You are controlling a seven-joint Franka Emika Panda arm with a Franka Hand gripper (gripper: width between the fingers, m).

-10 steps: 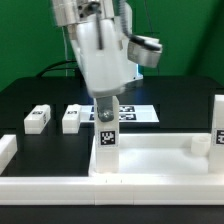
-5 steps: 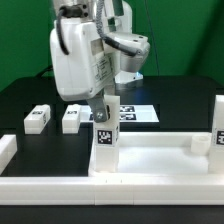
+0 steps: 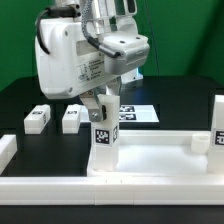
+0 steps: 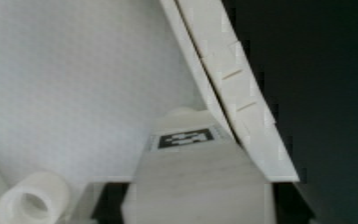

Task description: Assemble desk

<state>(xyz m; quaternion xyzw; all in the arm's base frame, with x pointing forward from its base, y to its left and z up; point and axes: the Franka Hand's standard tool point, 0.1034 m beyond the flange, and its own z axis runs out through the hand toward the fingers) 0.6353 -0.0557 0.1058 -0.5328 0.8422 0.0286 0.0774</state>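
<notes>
The hand (image 3: pixel 103 108) is gripping a leg (image 3: pixel 104 140) standing upright at the tabletop's (image 3: pixel 150 160) corner on the exterior view's left, with two spare legs (image 3: pixel 37 119) (image 3: pixel 72 119) lying apart behind it.

The white rimmed tabletop (image 3: pixel 150 157) lay flat; a tagged leg (image 3: pixel 104 141) stood upright at its corner. A spare leg (image 3: pixel 37 119) and a second spare leg (image 3: pixel 71 119) lay side by side beyond it.

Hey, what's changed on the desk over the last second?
The arm's wrist housing swung toward the exterior view's left, turning the claw about the upright leg it grips at the tabletop corner. The leg's spot, two loose legs and the marker board stayed put.
</notes>
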